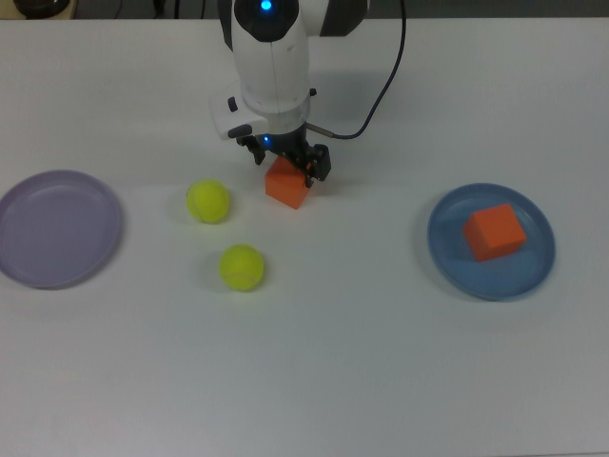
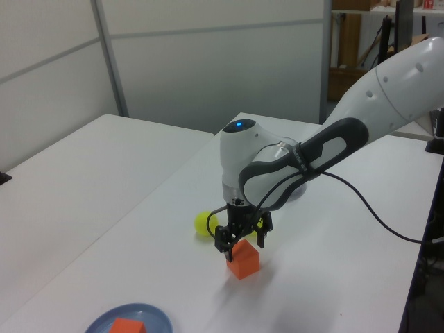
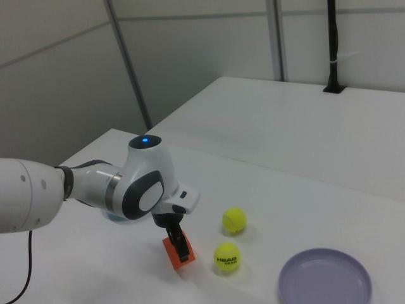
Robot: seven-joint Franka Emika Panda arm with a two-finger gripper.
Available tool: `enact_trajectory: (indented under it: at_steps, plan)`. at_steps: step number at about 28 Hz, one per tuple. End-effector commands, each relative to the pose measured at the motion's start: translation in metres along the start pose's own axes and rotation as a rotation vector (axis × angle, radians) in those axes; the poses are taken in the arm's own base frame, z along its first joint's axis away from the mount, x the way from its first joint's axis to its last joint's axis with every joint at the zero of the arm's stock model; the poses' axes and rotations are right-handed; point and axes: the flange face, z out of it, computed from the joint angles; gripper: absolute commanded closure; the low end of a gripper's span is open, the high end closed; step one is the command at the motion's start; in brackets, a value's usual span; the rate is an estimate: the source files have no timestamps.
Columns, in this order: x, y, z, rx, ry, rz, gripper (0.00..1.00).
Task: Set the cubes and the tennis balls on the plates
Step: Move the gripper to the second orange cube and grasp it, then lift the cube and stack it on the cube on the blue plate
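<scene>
One orange cube sits on the white table, and my gripper hangs low over it, open. Its fingers straddle the cube's upper part; the left view shows the same gripper and cube. In the right view a finger covers part of this cube. A second orange cube rests on the blue plate. Two tennis balls lie on the table to the top view's left of the gripper. The lavender plate at the top view's far left holds nothing.
A black cable runs from the gripper's wrist toward the table's back edge. The arm's white body reaches in from the left view's right. A partition wall stands behind the table.
</scene>
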Motion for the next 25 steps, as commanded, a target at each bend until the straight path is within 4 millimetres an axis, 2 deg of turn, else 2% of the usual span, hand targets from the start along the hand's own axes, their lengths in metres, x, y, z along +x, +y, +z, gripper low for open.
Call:
enact_trajectory:
  at_steps: [1,3,4,5,6,7,11,14,17,19,22,23,25]
  plan:
    - [-0.003,-0.006,0.009,0.023,-0.002,0.012,0.0]
    - [-0.002,-0.006,0.012,0.02,-0.006,0.01,0.1]
    - [-0.002,-0.006,0.013,0.019,-0.007,0.01,0.19]
    - [-0.002,-0.008,0.012,0.023,-0.003,0.009,0.36]
    - [0.0,-0.009,0.008,0.035,0.015,0.007,0.78]
    - [0.001,-0.009,0.008,0.04,0.021,0.006,0.98]
    - [0.004,-0.012,-0.001,0.05,0.042,-0.007,1.0]
    - [0.004,-0.014,-0.019,0.06,0.07,-0.021,1.0]
    - [0.002,-0.025,-0.043,0.079,0.105,-0.039,1.0]
    - [-0.002,-0.044,-0.068,0.106,0.144,-0.065,1.0]
    - [-0.005,-0.065,-0.093,0.131,0.168,-0.092,1.0]
    - [-0.007,-0.081,-0.109,0.148,0.182,-0.114,1.0]
    - [-0.015,-0.1,-0.121,0.166,0.195,-0.143,1.0]
